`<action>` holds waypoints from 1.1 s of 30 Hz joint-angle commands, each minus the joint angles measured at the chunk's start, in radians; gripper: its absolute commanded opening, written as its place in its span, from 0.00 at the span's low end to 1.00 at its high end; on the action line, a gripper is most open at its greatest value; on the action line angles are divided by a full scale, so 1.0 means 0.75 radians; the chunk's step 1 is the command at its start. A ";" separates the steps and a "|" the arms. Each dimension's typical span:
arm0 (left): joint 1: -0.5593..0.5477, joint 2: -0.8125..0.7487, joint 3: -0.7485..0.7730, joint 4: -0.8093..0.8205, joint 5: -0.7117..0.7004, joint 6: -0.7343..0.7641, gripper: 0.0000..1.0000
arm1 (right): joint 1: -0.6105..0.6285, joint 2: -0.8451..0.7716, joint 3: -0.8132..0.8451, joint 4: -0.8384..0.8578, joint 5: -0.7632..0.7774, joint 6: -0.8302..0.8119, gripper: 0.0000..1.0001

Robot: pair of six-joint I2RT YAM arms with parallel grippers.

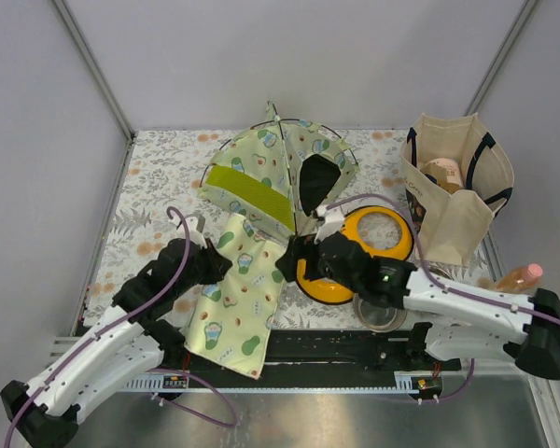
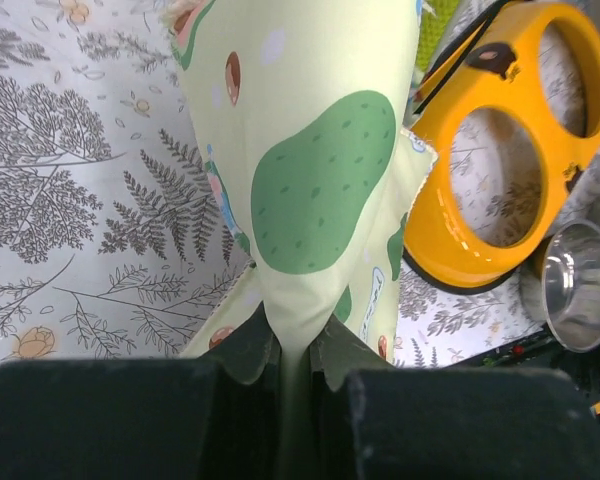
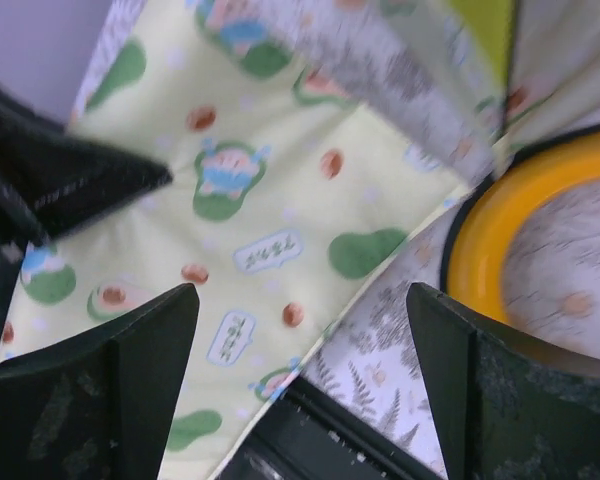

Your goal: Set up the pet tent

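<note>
Closest to me, at the near edge of the counter (image 1: 159, 187), the left arm reaches in from far left of the orange feeder (image 1: 403, 245). Its left end effector (image 1: 208, 261) is clamped on the edge of a flat avocado-print mat (image 1: 235, 308); in the left wrist view the fabric is pinched tight between the two dark fingers (image 2: 210, 410) and rises away from them. The mat lies just left of the feeder, running from the counter's near edge back toward the pet tent (image 1: 271, 173). The tent sits behind and to the left of the feeder, slumped rather than standing square, with a solid lime-green panel facing left, a dark opening facing the feeder and thin black poles arching over its top. The right end effector (image 1: 294, 259) hovers at the feeder's left rim with its fingers spread wide and nothing between them; its own camera looks down past them onto the mat and the feeder's curved edge. A steel bowl (image 1: 381, 313) sits just in front of the feeder, touching it or nearly so. A tote bag (image 1: 457, 219) stands upright just right of the feeder, and a bottle (image 1: 521, 277) lies farther right, past the bag.
</note>
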 commanded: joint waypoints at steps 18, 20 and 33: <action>-0.004 -0.119 0.325 -0.441 0.125 0.121 0.00 | -0.418 0.785 0.947 -0.147 0.028 -0.621 0.86; -0.004 -0.121 0.319 -0.443 0.133 0.121 0.00 | -0.420 0.850 1.006 -0.151 -0.041 -0.600 0.85; -0.002 -0.123 0.290 -0.408 0.305 0.151 0.00 | -0.398 1.075 1.197 0.324 -0.638 -0.075 0.73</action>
